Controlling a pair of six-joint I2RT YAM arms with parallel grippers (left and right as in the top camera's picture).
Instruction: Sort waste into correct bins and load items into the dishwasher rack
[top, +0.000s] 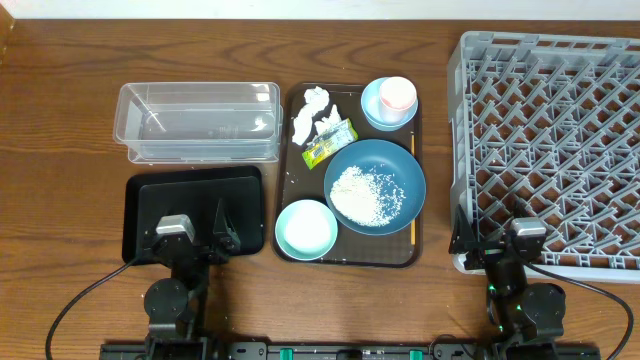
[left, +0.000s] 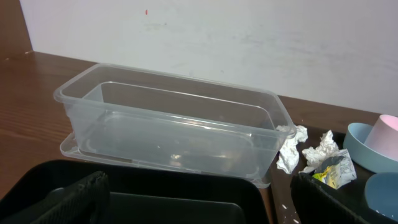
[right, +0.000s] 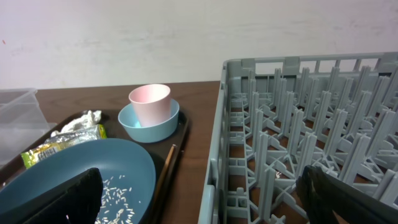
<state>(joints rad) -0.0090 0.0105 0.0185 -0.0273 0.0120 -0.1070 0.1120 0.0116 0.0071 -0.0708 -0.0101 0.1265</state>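
Both my left fingers (left: 81, 194) and right fingers (right: 62, 199) stand apart, empty. Tissue (top: 313, 110) and wrapper (top: 329, 143) lie at the brown tray's (top: 297, 180) far-left corner, rice (top: 368, 194) in the blue dish (top: 395, 165) mid-tray. I'd pinch the tissue's high folds from straight above.

The tub (top: 198, 90) sits at the rear left of the table (top: 60, 120), with the shallow tray (top: 190, 195) directly in front of it, the serving tray (top: 297, 180) just to their right and the dishwasher rack (top: 550, 130) at the far right. On the serving tray, the tissue (top: 312, 112) lies rear left with the wrapper (top: 329, 142) just in front. The cup (top: 398, 94) stands in a bowl (top: 375, 112) rear right, the round dish (top: 395, 165) holding the rice (top: 365, 193) sits in front of that bowl, and a second bowl (top: 306, 229) is front left.
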